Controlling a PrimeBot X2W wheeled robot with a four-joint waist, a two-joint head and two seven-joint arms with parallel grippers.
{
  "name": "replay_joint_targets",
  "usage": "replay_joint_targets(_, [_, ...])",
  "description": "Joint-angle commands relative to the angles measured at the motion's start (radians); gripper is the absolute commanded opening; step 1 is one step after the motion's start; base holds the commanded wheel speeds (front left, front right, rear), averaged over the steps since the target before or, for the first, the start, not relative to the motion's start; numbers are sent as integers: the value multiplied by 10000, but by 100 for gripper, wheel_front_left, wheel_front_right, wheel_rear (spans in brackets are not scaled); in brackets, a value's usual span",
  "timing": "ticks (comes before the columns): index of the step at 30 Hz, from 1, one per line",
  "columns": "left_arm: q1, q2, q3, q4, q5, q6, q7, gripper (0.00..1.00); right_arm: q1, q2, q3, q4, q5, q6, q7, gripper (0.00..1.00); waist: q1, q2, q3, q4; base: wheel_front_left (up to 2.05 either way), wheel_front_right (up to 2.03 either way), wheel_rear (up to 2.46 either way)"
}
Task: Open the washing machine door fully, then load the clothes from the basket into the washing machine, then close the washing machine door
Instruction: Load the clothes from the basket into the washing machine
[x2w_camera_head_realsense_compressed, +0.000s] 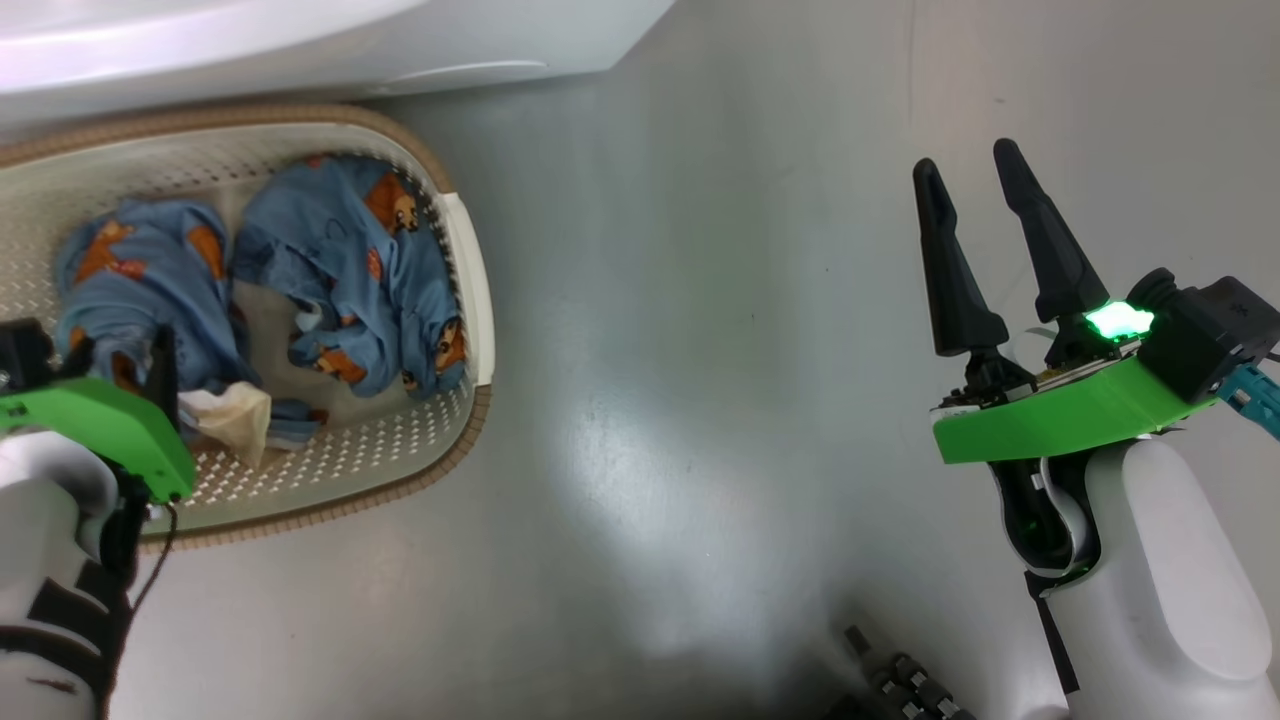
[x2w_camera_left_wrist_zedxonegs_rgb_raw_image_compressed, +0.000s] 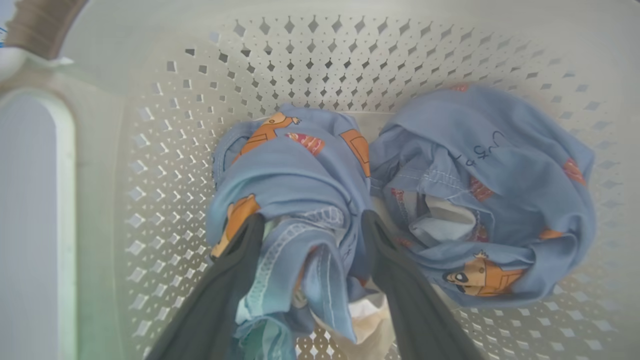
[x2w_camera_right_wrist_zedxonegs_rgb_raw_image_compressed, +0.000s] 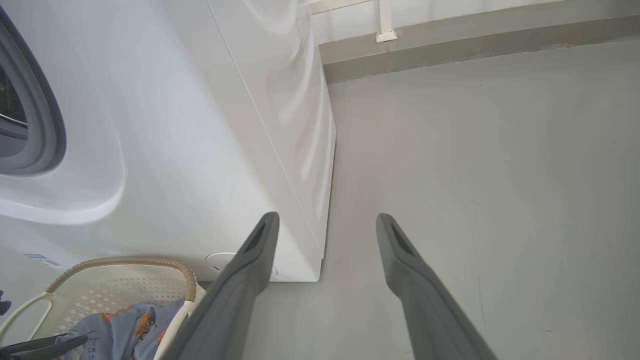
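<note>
**spin_cycle:** So how far along is this one?

**lint_trap:** Early, I'd say. Both of the clothes (x2w_camera_head_realsense_compressed: 340, 260) are lying in the basket (x2w_camera_head_realsense_compressed: 470, 260), so nothing's been loaded. The washing machine (x2w_camera_right_wrist_zedxonegs_rgb_raw_image_compressed: 200, 150) sits just behind the basket, and a bare strip of its grey gasket (x2w_camera_right_wrist_zedxonegs_rgb_raw_image_compressed: 45, 125) shows, so I'd guess the door is open. Fully open? Can't tell. Loading both pieces and shutting the door are left.

**spin_cycle:** And the tools?

**lint_trap:** The left tool (x2w_camera_left_wrist_zedxonegs_rgb_raw_image_compressed: 312, 220) is down inside the basket, jaws spread wide, straddling a bunched fold of the garment by the basket's left handle. It's not clenched, so no real grasp yet. The right tool (x2w_camera_head_realsense_compressed: 965, 160) is released and empty, over the floor (x2w_camera_head_realsense_compressed: 700, 350), well off the basket's right side.

**spin_cycle:** What do the clothes look like?

**lint_trap:** Light blue with orange-brown bears, crumpled into two soft heaps side by side. There's a bit of cream lining poking out of the left one.
</note>
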Motion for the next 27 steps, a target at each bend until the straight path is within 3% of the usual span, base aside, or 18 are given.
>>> replay_joint_targets(1, [-3, 529, 119, 65, -84, -15, -13, 100, 69, 38, 214, -275, -51, 16, -117, 100, 0, 0, 98, -72, 0, 0, 0])
replay_joint_targets(9, [-356, 640, -150, 328, -12, -3, 246, 100, 24, 48, 374, -329, -50, 16, -117, 100, 0, 0, 308, -203, 0, 0, 0])
replay_joint_targets(10, [-373, 649, -169, 347, -6, 24, 286, 76, 18, 52, 391, -330, -53, 16, -117, 100, 0, 0, 315, -214, 0, 0, 0])
replay_joint_targets(11, [-378, 662, -195, 363, 7, 49, 327, 44, 14, 56, 406, -330, -55, 16, -117, 100, 0, 0, 320, -224, 0, 0, 0])
replay_joint_targets(13, [-392, 678, -222, 387, 7, 74, 355, 8, -3, 62, 432, -325, -63, 16, -117, 100, 0, 0, 312, -233, 0, 0, 0])
replay_joint_targets(14, [-395, 671, -230, 395, -2, 77, 365, 0, -10, 63, 442, -315, -67, 16, -117, 100, 0, 0, 294, -230, 0, 0, 0])
replay_joint_targets(27, [433, 2, 69, 326, -441, 71, -56, 0, 383, -86, 231, 52, -30, 16, -117, 100, 0, 0, -1183, 339, 0, 0, 0])
